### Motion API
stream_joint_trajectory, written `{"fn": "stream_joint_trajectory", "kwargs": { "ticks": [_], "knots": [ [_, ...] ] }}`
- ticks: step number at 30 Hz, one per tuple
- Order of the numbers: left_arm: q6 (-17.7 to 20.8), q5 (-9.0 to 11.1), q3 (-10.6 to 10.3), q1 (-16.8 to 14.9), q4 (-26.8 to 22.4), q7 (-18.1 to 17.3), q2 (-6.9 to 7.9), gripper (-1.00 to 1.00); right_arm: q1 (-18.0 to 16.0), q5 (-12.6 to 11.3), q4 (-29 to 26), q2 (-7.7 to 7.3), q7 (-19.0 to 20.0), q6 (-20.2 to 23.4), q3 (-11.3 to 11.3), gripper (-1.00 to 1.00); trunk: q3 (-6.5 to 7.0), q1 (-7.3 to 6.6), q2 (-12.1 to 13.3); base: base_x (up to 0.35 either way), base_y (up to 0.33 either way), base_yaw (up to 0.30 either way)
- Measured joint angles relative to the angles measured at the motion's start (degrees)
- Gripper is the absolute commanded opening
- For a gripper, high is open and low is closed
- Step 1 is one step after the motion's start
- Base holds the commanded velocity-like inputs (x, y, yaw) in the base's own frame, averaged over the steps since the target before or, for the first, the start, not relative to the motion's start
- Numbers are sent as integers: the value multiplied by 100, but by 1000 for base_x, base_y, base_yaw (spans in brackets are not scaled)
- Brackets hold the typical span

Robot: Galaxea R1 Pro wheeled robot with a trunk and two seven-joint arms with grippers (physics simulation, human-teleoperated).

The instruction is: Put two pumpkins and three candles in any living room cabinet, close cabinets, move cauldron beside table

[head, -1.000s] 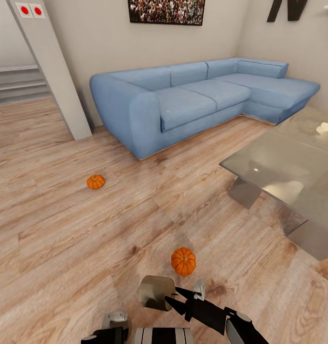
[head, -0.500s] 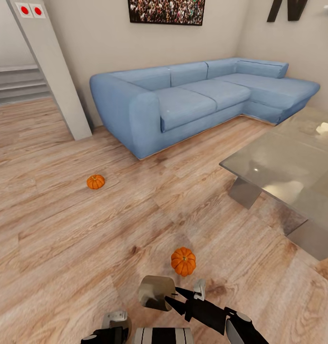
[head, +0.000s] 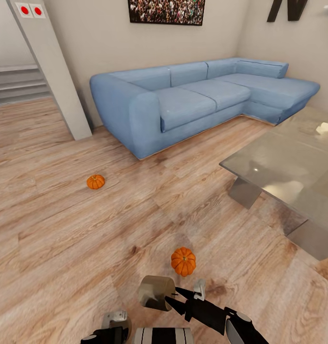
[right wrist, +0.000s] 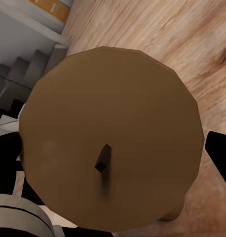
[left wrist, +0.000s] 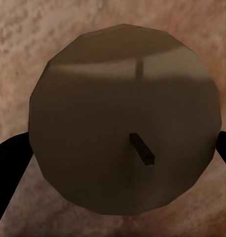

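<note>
Candles ride clamped in both your grippers, one in the left gripper (left wrist: 124, 148), one in the right gripper (right wrist: 110, 163); near pumpkin (head: 183, 261) and far pumpkin (head: 95, 181) lie on the floor (head: 63, 229), nothing stowed.

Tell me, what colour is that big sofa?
Light blue; the sofa shows best in the head view.

No readable text, labels, brands or numbers anywhere except a large dark letter N on the wall
</note>
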Motion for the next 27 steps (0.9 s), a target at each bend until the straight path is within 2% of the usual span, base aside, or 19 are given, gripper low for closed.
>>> {"fn": "stream_joint_trajectory", "kwargs": {
  "ticks": [12, 21, 27],
  "knots": [
    [5, 11, 34, -2, 11, -58, 10, -100, 0, -3, 1, 0, 0, 0, -1, -100, 0, 0, 0, 0, 0, 0],
    [7, 17, 47, 1, 32, -56, 13, -100, 0, -7, 2, 0, 1, 0, -1, -100, 199, -22, 12, 0, 0, 0],
    [43, 13, 83, -3, 28, -1, 95, -100, 0, -14, 7, 0, -1, 0, -8, -100, 332, -38, 20, 0, 0, 0]
  ]
}}
